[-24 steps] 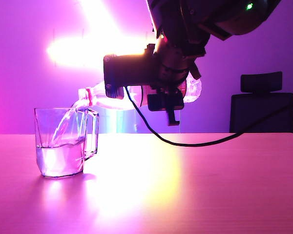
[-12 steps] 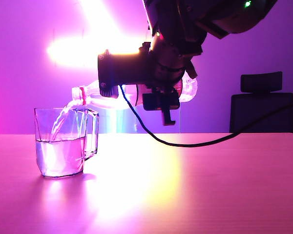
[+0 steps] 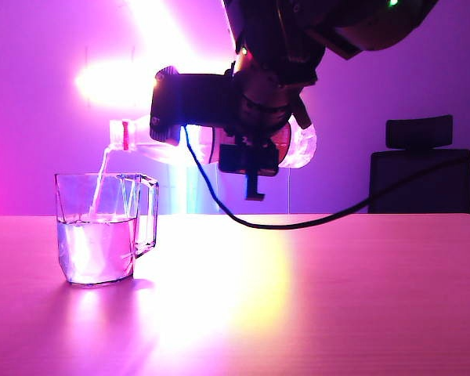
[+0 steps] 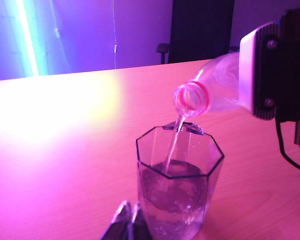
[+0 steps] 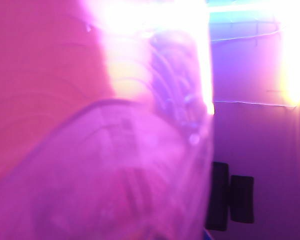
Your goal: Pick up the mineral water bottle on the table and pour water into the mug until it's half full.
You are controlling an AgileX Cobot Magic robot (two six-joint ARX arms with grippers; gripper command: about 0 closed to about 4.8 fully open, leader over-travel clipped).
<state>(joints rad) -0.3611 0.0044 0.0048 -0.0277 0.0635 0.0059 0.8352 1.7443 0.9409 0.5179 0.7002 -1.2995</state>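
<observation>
Right gripper (image 3: 254,153) was clamped around the mid-body of the mineral water bottle (image 3: 298,145), holding it nearly level above the table (image 3: 337,290). The bottle's open neck, red ring showing, sat at about 12 o'clock over the mug (image 3: 102,227), and a thin stream of water (image 4: 173,142) fell from the mouth into the glass. The mug stood on the table toward 9 o'clock of the exterior view, handle toward the arm, water level at roughly the midpoint of its height.

Left gripper (image 4: 129,220) hung well above the table near the mug, fingertips pressed together, holding nothing.

Handling judgement: thin ribbed plastic, partly drained, so light and easily crushed; a firm squeeze would push water out faster. The belly by the label looked the best place to grip, away from the neck. The glass mug is rigid, breakable and probably slick on the glossy tabletop; better not knocked.
</observation>
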